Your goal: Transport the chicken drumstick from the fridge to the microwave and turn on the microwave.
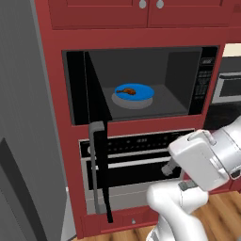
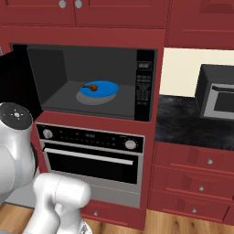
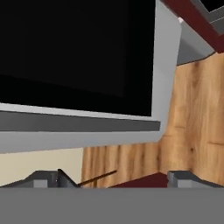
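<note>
The microwave [image 1: 205, 80] [image 2: 144, 87] stands open in the red cabinetry. Its dark door [image 1: 96, 106] is swung out to the left, with the grey vertical handle [image 1: 97, 164] at its edge. Inside, the reddish-brown chicken drumstick [image 1: 127, 90] [image 2: 92, 87] lies on a blue plate [image 1: 141, 96] [image 2: 104, 89]. The grey fridge [image 1: 23, 141] fills the left side. My gripper [image 3: 116, 179] is open, with its tips far apart and nothing between them. It faces a dark glass panel with a grey frame [image 3: 162, 65] and wooden floor. My white arm bends low in front of the oven.
A silver-black oven [image 1: 136, 160] [image 2: 91, 157] with knobs sits under the microwave. To the right, a dark counter [image 2: 183, 121] carries a small grey appliance [image 2: 219, 93] [image 1: 228, 87]. Red drawers stand below the counter, and red cabinets hang above. The floor is wood.
</note>
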Tool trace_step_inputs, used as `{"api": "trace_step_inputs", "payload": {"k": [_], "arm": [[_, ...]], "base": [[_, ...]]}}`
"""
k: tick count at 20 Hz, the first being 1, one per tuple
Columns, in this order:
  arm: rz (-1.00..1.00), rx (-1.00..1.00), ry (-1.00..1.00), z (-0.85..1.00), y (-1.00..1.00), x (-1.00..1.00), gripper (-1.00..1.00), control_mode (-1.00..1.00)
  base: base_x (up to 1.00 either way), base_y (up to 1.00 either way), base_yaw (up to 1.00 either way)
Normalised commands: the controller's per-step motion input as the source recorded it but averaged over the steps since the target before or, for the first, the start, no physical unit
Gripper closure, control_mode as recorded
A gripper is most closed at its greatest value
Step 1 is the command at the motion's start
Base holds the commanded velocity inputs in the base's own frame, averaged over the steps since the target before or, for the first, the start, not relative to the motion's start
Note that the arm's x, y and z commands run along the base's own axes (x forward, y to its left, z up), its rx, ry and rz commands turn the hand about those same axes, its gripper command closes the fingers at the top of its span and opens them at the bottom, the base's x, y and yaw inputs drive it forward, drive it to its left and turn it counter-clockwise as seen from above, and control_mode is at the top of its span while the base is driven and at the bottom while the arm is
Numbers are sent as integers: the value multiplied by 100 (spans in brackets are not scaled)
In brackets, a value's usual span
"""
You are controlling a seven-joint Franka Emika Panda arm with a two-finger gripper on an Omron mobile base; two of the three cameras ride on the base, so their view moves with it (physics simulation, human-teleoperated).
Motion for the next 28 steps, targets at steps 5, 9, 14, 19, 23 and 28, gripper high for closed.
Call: {"api": "trace_step_inputs", "payload": {"k": [5, 9, 14, 19, 23, 28], "arm": [[2, 15, -8, -21, 18, -50, -100, -100], [0, 15, -2, -19, 21, -50, -100, -100], [0, 8, 0, -24, 36, -29, -100, -100], [-2, 11, 0, -22, 31, -37, -100, -100], [-17, 13, 0, -23, 18, -35, -100, -100], [-38, 9, 0, -31, 9, -19, -100, -100]], "base": [[0, 0, 0], [0, 0, 0], [0, 0, 0], [0, 0, 0], [0, 0, 0], [0, 0, 0]]}}
